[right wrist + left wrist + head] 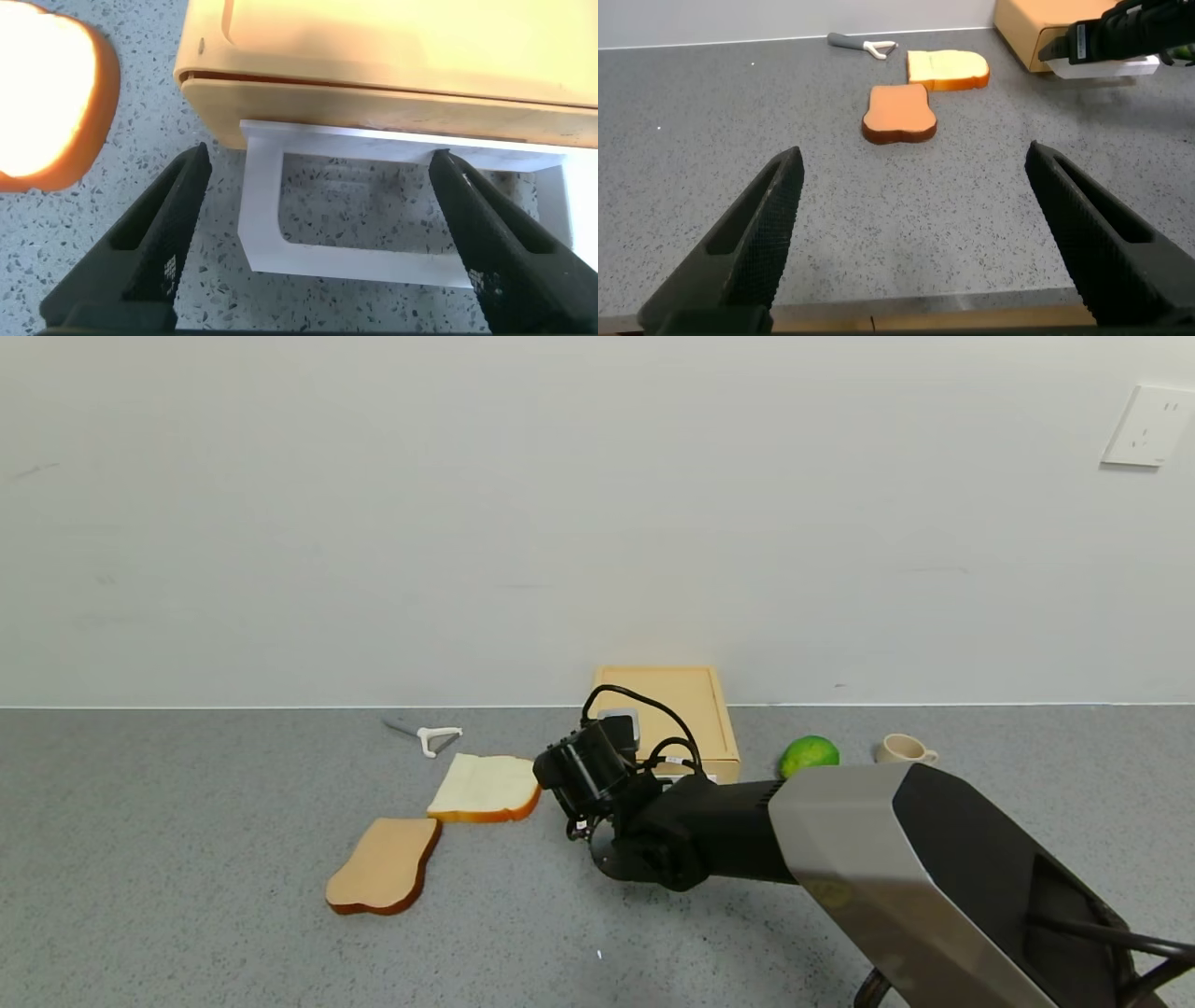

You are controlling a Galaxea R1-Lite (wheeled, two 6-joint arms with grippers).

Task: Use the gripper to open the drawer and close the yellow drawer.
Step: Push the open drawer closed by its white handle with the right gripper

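The pale yellow drawer box (686, 705) sits at the back of the grey table against the wall, and its drawer looks shut. My right gripper (653, 767) is at its front, mostly hidden by my wrist in the head view. In the right wrist view the right gripper (320, 163) is open, with the left finger left of the white loop handle (355, 263) and the right finger in front of its opening, not touching it. The box front (392, 56) lies just beyond. My left gripper (915, 159) is open and empty, well above the table's front edge, and sees the box (1032, 33) far off.
Two bread slices (485, 787) (385, 865) lie left of the box. A white peeler (434, 737) lies behind them. A green fruit (808, 754) and a small beige cup (904, 749) sit right of the box. The wall stands directly behind.
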